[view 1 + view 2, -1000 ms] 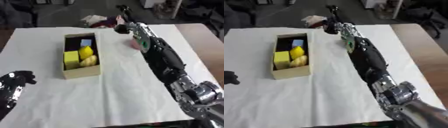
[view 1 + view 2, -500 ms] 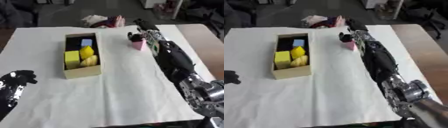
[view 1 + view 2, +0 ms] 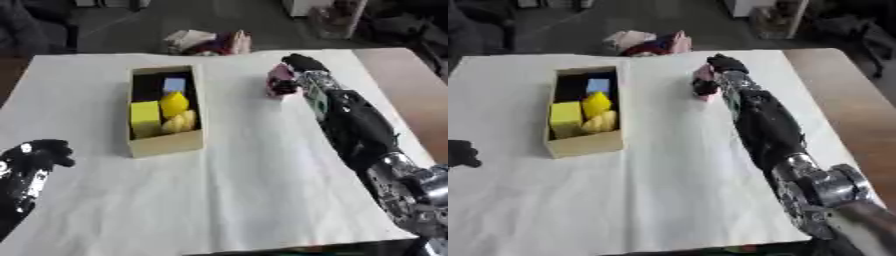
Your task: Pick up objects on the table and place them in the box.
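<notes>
Here the white-covered bench (image 3: 262, 200) holds a cardboard box (image 3: 166, 144) with yellow pieces and a blue block inside. The right hand (image 3: 297, 70) has its fingers open at a pink object (image 3: 278, 80), right of the box. It should grip it and lift clear before swinging left over the rim. The left hand (image 3: 35, 157) idles, curled, lower left.

The box (image 3: 164, 112) is sitting left of centre on the table (image 3: 262, 190), holding several objects (image 3: 166, 112). The right hand (image 3: 297, 70) is lying to its right; the left hand (image 3: 35, 157) is resting near the lower-left corner.
</notes>
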`<state>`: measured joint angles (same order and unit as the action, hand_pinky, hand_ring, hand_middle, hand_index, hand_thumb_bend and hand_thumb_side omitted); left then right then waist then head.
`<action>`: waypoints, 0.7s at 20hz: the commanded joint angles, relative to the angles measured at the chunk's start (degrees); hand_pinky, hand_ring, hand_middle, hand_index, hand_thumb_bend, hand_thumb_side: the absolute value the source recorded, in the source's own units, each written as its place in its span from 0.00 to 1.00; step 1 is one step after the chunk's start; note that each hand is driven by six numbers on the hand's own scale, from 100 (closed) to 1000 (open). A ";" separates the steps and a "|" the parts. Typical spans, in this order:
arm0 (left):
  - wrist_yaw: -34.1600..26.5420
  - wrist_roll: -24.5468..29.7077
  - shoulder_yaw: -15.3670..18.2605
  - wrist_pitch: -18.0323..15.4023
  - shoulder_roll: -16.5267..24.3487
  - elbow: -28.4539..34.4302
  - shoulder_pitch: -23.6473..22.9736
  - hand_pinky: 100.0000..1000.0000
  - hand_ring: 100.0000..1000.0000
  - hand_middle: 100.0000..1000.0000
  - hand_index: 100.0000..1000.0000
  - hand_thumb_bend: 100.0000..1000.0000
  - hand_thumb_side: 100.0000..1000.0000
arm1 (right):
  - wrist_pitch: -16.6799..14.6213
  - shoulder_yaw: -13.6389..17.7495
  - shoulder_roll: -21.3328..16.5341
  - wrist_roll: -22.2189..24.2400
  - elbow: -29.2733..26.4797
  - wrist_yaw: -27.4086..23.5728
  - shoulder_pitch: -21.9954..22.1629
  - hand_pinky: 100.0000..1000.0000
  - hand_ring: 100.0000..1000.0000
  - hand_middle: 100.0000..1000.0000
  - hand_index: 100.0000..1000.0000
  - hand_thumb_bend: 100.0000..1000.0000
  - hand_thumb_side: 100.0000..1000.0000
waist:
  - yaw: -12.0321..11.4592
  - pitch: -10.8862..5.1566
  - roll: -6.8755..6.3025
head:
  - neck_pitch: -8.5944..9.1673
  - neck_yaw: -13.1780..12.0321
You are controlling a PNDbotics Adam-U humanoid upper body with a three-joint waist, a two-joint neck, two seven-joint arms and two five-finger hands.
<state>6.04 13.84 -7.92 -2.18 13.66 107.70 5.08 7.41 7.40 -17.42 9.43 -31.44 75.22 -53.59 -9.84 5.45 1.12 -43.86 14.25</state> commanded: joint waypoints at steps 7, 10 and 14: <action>-0.07 -0.25 0.39 0.01 1.07 1.04 0.32 0.76 0.58 0.57 0.71 0.00 0.66 | 1.18 0.55 -1.42 -3.28 1.36 -2.95 -0.27 0.82 0.77 0.83 0.96 0.00 0.27 | 0.13 -0.60 -0.24 | -0.26 -0.11; -0.05 -0.28 0.40 0.00 1.08 1.04 0.32 0.76 0.58 0.57 0.71 0.00 0.66 | 0.84 0.51 -1.00 -7.84 -0.28 -4.80 -0.12 0.74 0.58 0.71 0.92 0.00 0.10 | 0.11 -0.63 -0.26 | -0.26 -0.12; -0.13 -0.26 0.34 0.01 1.10 1.04 0.39 0.76 0.58 0.57 0.71 0.00 0.66 | -1.63 -0.77 -0.17 -12.85 -4.39 -6.25 -0.69 0.72 0.48 0.64 0.91 0.00 0.00 | 0.10 -0.72 -0.20 | -0.26 -0.01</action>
<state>6.07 13.78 -7.92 -2.22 13.66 107.70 5.08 6.35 7.00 -16.96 -1.83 -33.51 69.64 -52.89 -9.81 5.44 1.03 -43.86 14.20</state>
